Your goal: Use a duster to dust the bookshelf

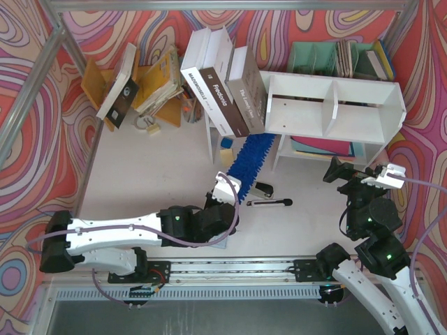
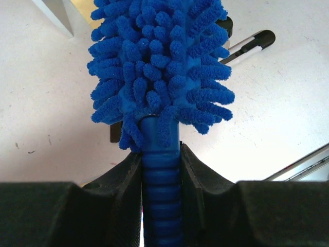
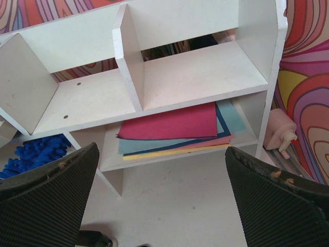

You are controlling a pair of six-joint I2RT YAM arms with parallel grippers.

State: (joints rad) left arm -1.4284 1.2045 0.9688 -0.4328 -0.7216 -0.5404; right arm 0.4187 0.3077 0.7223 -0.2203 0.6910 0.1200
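The white bookshelf [image 1: 335, 105] stands at the back right, with two box compartments above a lower tier [image 3: 169, 77]. The fluffy blue duster [image 1: 249, 159] points from the table's middle toward the shelf's left end; its tip is hidden behind leaning books. My left gripper [image 1: 232, 190] is shut on the duster's ribbed blue handle [image 2: 162, 175], just below the fluffy head [image 2: 159, 62]. My right gripper [image 1: 357, 174] hangs open in front of the shelf's lower tier, with nothing between its fingers [image 3: 159, 159]. A bit of the duster [image 3: 31, 154] shows at the left of the right wrist view.
Coloured paper sheets [image 3: 175, 128] lie on the lower tier. A black stapler [image 1: 262, 190] and a utility knife lie beside the duster's handle. Large books [image 1: 223, 84] lean left of the shelf. A yellow rack [image 1: 150, 84] and a green organiser [image 1: 335, 59] stand behind. A pink bottle [image 3: 280, 136] is at the right.
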